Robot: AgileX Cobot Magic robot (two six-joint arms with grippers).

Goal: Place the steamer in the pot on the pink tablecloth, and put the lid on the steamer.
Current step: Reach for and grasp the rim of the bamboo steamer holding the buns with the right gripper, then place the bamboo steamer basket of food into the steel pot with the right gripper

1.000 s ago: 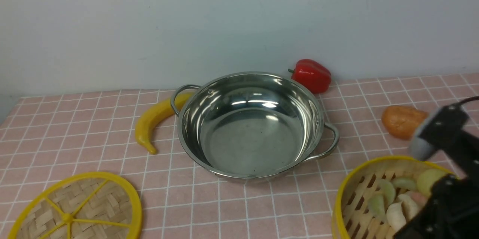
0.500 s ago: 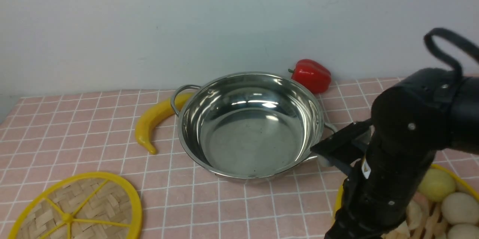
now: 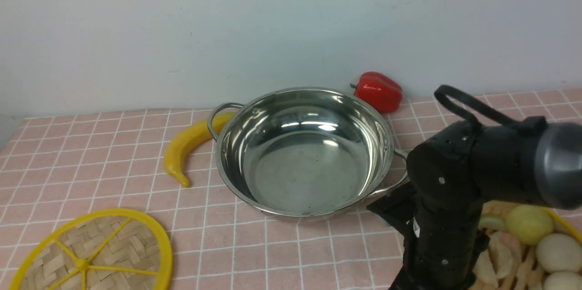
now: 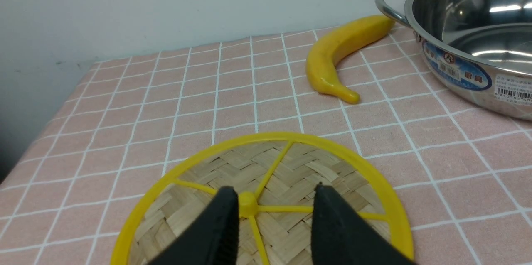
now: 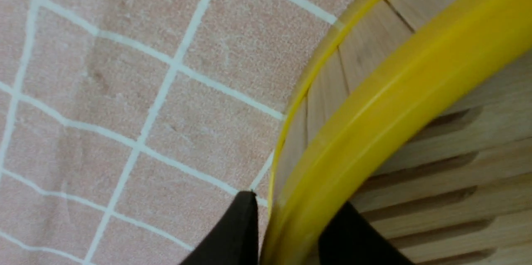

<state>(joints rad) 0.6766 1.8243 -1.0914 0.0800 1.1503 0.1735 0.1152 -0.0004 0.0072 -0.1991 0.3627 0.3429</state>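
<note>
Right gripper (image 5: 286, 215) is standing astride the rim of the steamer (image 3: 529, 253) at near right, lower than before, its grip uncertain, while the left gripper (image 4: 274, 198) is hanging part open. Pink tablecloth (image 3: 282, 253) is reaching a pale wall (image 3: 291, 31); the pot's (image 3: 309, 167) handles are pointing far-left and near-right

Black robot arm, glossy and rounded, showing at the lower right of the frame

The right arm (image 3: 454, 185) is wearing small silvery screws, a pale marking and a thick black looping cable (image 3: 473, 103), its black casing meeting a grey band at the right edge.
</note>
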